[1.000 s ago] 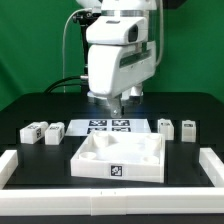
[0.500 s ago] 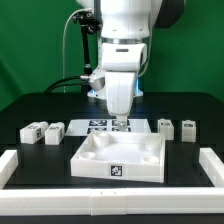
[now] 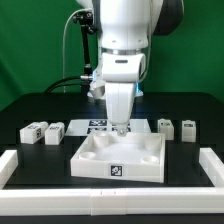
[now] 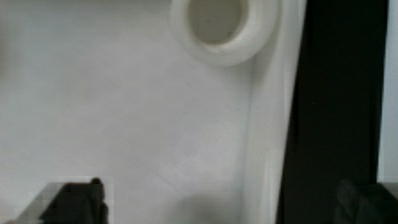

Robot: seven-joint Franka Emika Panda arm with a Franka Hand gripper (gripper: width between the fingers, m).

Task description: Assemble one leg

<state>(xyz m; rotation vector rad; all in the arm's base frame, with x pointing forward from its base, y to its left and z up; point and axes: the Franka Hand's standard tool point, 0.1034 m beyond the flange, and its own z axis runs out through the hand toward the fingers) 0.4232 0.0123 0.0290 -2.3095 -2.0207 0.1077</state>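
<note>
The large white square panel (image 3: 92, 163) lies in the middle of the table, a tag on its front wall. My gripper (image 3: 120, 130) hangs low over its back edge, fingers pointing down. In the wrist view the gripper (image 4: 219, 205) is open and empty. One dark fingertip (image 4: 75, 203) is over the panel's white surface (image 4: 125, 110) and the other is over the black table. A round corner socket (image 4: 228, 28) shows beyond the fingers. Two small white legs (image 3: 33, 131) (image 3: 53, 130) lie at the exterior view's left, and two more (image 3: 166, 127) (image 3: 187, 129) stand at its right.
The marker board (image 3: 98, 126) lies flat behind the panel, partly hidden by my gripper. A raised white border (image 3: 14, 166) runs along the table's sides and front. A green wall and cables are behind the arm.
My arm has swung upright and come down, so the gripper now sits lower, close over the panel's back edge. The panel and legs have not moved.
</note>
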